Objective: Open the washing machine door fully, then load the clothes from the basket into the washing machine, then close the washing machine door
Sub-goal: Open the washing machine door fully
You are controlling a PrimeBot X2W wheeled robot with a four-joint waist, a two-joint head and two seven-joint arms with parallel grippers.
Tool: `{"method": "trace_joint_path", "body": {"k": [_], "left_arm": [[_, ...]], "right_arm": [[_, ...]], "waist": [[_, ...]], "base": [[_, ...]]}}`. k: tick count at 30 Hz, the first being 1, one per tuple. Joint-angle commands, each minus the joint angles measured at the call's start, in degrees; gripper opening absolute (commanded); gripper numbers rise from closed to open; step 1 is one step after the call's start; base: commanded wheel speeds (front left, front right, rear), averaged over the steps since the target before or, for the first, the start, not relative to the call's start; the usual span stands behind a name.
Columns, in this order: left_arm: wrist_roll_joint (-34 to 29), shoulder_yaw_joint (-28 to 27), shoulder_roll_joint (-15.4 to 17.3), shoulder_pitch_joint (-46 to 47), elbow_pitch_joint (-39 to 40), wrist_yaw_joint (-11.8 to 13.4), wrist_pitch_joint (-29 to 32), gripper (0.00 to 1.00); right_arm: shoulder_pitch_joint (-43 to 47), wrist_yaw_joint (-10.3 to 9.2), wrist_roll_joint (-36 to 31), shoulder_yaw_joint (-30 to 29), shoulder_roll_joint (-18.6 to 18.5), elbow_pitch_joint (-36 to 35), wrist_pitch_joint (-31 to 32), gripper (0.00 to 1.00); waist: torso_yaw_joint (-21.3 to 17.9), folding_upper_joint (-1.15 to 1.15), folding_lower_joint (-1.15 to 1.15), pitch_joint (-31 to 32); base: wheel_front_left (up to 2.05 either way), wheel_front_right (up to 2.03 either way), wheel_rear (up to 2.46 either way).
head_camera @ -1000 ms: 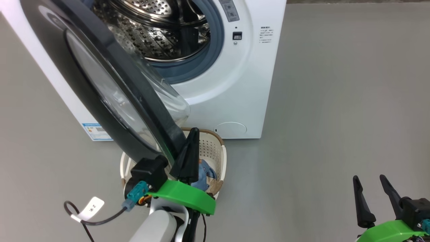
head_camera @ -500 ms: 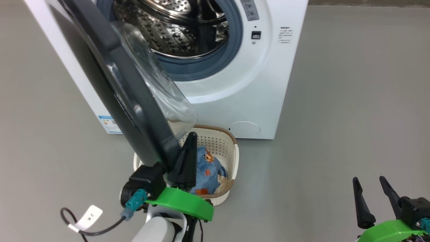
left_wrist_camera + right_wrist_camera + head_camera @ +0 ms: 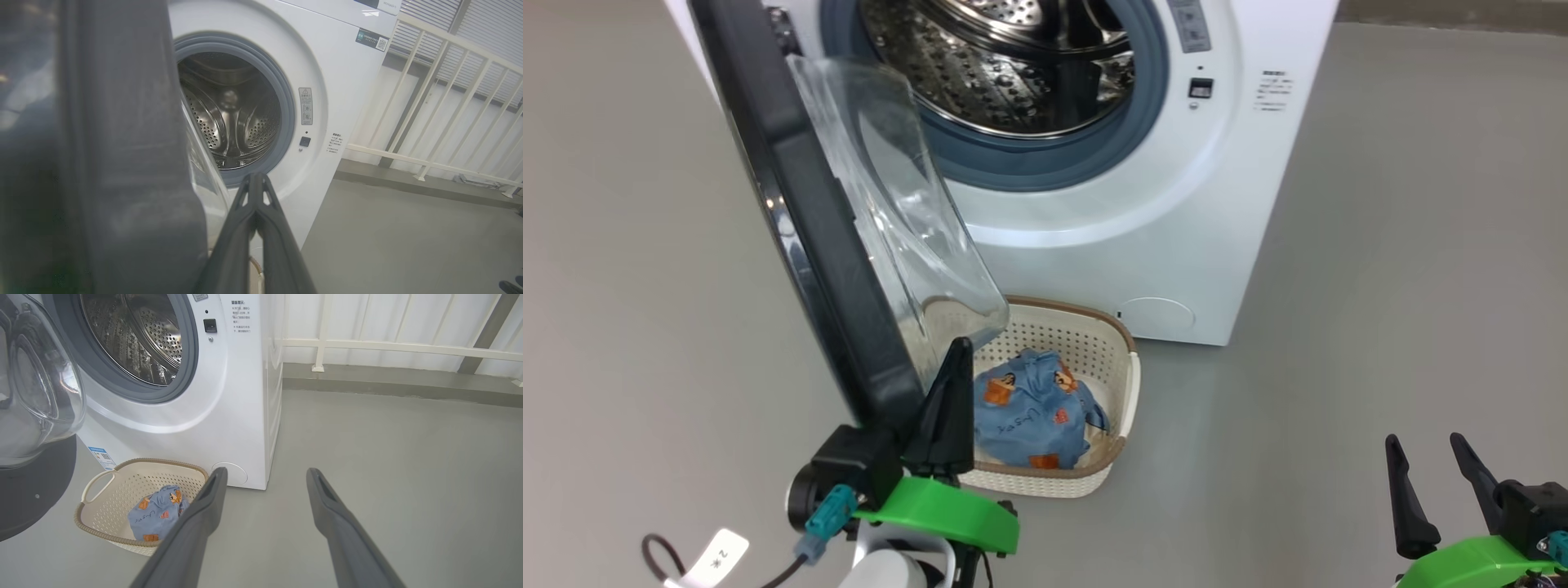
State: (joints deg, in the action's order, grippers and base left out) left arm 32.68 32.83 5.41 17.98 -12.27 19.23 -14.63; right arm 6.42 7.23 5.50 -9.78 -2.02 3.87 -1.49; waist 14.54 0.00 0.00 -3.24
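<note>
— Where was the door [image 3: 800,204]?
— Swung out from the washing machine [image 3: 1241,163], drum [image 3: 1013,73] showing. The left gripper [image 3: 958,351], fingers pressed together on nothing, sat just beside its lower rim.
— And the right gripper [image 3: 1423,445]?
— Spread wide, empty. The clothes [image 3: 1029,408] lay in the basket [image 3: 1127,359] on the floor [image 3: 1339,367], below the door.
</note>
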Motion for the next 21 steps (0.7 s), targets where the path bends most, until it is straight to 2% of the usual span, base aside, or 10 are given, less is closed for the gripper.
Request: {"method": "trace_joint_path", "body": {"k": [1, 21], "left_arm": [[-0.2, -3.8, 2.6, 0.4, 1.2, 1.6, 0.0, 0.0], [-0.3, -5.3, 5.5, -3.1, 6.3, 5.0, 0.6, 0.0]], "right_arm": [[-1.2, 0.25, -0.6, 0.9, -0.9, -1.1, 0.0, 1.0], [-1.3, 0.25, -0.6, 0.0, -0.9, 0.0, 0.0, 1.0]], "waist": [[1.3, 0.0, 0.0, 0.0], [7.8, 0.0, 0.0, -0.6]], "base": [[0.0, 0.0, 0.0], [0.0, 0.0, 0.0]]}}
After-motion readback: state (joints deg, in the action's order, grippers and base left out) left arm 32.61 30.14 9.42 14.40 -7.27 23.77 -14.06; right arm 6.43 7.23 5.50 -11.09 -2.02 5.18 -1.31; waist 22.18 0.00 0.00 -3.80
